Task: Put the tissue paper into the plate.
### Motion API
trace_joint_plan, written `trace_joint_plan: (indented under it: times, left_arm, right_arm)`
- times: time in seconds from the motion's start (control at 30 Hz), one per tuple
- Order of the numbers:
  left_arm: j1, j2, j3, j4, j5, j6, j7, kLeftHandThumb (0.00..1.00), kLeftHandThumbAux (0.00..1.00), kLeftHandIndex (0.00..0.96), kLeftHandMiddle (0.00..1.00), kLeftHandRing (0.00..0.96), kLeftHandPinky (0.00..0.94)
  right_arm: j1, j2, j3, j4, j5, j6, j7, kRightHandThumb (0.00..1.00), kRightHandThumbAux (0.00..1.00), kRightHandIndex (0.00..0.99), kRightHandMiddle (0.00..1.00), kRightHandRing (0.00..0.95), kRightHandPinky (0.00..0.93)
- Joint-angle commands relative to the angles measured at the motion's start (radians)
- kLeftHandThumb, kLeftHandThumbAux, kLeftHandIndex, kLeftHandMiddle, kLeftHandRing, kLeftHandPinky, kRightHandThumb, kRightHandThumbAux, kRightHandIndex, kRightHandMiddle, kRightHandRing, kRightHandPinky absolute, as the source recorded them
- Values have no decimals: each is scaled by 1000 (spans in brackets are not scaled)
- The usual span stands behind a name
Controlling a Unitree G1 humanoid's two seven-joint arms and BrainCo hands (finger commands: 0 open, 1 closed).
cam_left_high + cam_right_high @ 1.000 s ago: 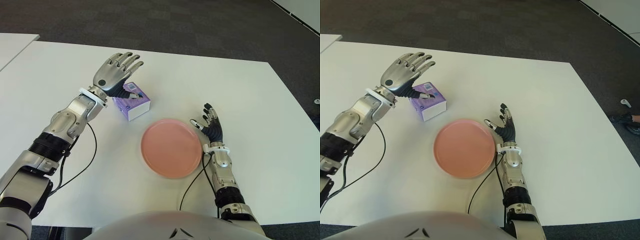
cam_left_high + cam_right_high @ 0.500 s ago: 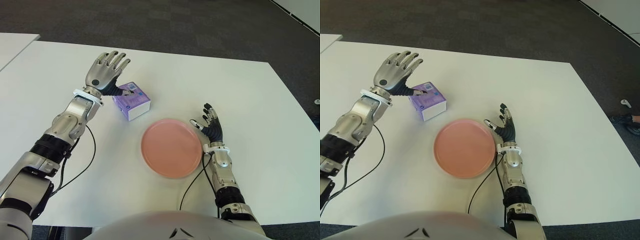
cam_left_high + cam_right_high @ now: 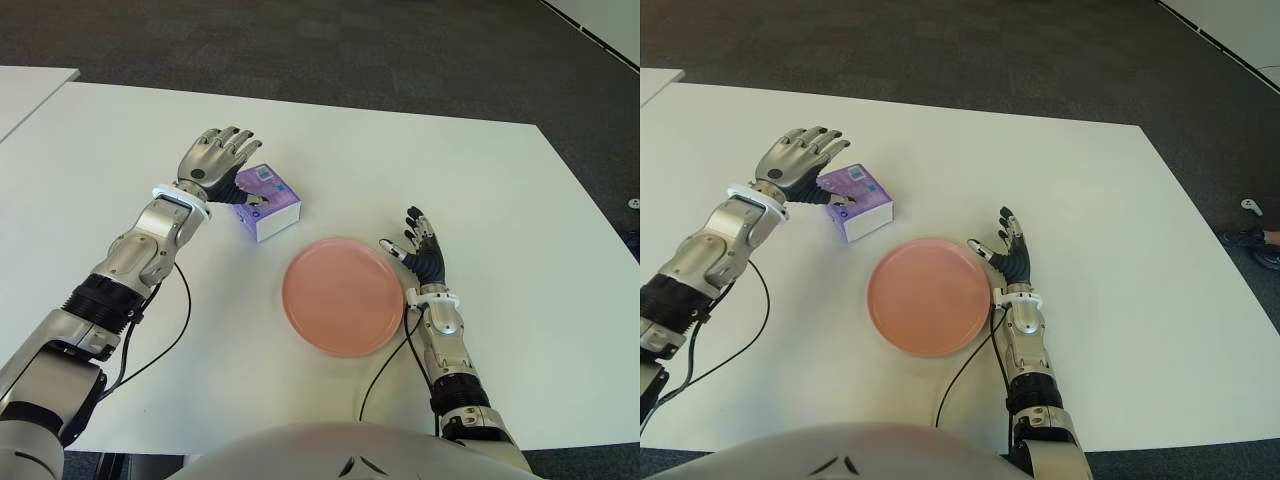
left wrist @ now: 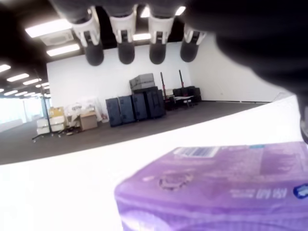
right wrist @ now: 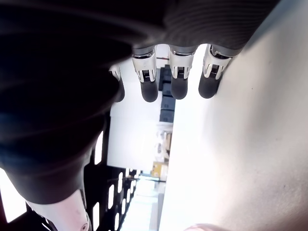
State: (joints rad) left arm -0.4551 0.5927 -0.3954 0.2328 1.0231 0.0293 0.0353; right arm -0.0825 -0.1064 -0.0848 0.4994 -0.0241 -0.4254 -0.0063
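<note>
- The step in hand looks like the reach-and-grasp: the left hand [image 3: 215, 160] hovers beside the tissue pack [image 3: 265, 202], fingers [image 4: 126, 45] spread wide and holding nothing.
- In the left wrist view four fingertips hang above the pack with clear space under them; the thumb, a dark blur at the edge of that view, shows close beside the pack, but whether it touches I cannot tell.
- The pack lies on the table [image 3: 480, 190], beside and just below the left palm on its thumb side, between the hand and the plate [image 3: 343, 296].
- The plate is near the pack on the thumb side of the left hand and holds nothing yet, so the task is not far along.
- The next move, as I judge it, calls for lowering the palm and closing fingers and thumb on opposite long sides of the pack, then lifting and carrying it a short way over the plate rim.
- The pack is a small purple block wrapped in glossy film, with white print, a barcode patch on top and a paler side face. It looks soft, so a firm squeeze may dent it and the slick wrap may slip.
- The right hand [image 3: 420, 250] shows just beside the plate on its right, fingers loosely open and holding nothing.
</note>
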Motion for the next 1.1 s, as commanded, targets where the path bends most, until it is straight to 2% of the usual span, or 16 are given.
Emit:
trace_joint_plan:
  times: [0.03,0.73,1.1]
  left_arm:
    - [18,-16,-4,0,-12,24,-46,0,329,0,0,0,0]
    - [43,-26,-3,-36,-73,13,-96,0,307,0,0,0,0]
    - [67,-16,34,-96,-154,-25,-114,0,330,0,0,0,0]
  right_arm:
    - [61,15,10,64,-3,71,2,0,804,0,0,0,12]
    - [68,20,12,55,-5,66,-4,0,812,0,0,0,15]
    - [68,12,21,56,-13,63,4,0,812,0,0,0,10]
